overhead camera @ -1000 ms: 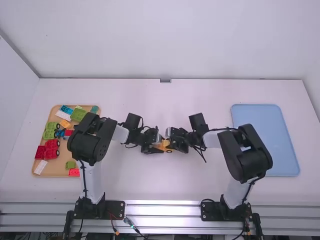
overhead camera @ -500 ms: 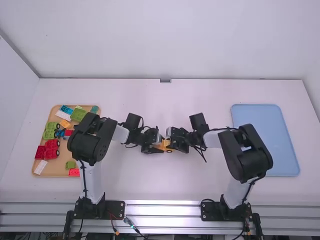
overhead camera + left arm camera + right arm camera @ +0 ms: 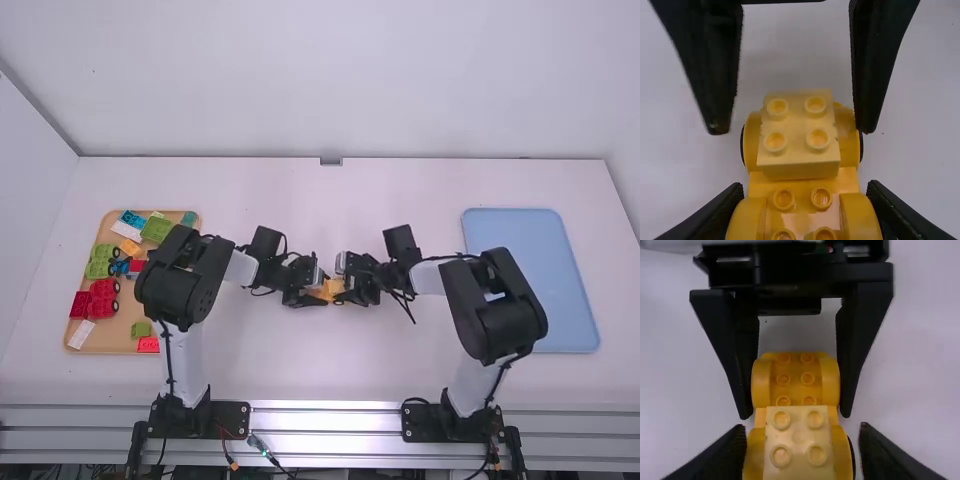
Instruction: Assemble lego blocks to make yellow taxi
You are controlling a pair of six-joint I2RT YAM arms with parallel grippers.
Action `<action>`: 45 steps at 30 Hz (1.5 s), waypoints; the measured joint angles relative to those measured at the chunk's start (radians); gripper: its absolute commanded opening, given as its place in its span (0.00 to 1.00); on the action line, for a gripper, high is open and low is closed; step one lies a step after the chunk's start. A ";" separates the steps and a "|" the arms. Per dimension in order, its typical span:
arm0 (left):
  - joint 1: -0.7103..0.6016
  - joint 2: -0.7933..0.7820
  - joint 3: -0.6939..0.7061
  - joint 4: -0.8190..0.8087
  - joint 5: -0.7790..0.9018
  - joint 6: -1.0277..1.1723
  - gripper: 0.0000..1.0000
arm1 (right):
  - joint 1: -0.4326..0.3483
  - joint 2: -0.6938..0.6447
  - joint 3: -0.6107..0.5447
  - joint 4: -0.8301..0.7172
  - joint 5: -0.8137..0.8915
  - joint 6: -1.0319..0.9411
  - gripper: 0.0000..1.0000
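Just below mid-table in the high view, my left gripper meets my right gripper over an orange-yellow car base. The left wrist view has my left gripper shut on the fenders at one end of the car base. A pale yellow two-by-two block lies on top of the base, over the other, wheeled end. Around that end my right gripper stands open, its fingers apart from the yellow block. Whether the block is fully pressed down I cannot tell.
A wooden tray at the left holds red, green, blue, white and orange blocks. Over its right edge hangs the left arm's black elbow. A flat blue tray lies at the right, partly behind the right arm.
My right gripper has opened off the block and shifted slightly to the right, so more of the block shows. The left arm has stayed still.
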 measured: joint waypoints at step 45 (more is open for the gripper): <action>0.006 0.000 0.000 0.004 -0.011 0.002 0.46 | -0.022 0.030 -0.002 0.006 -0.097 0.082 0.00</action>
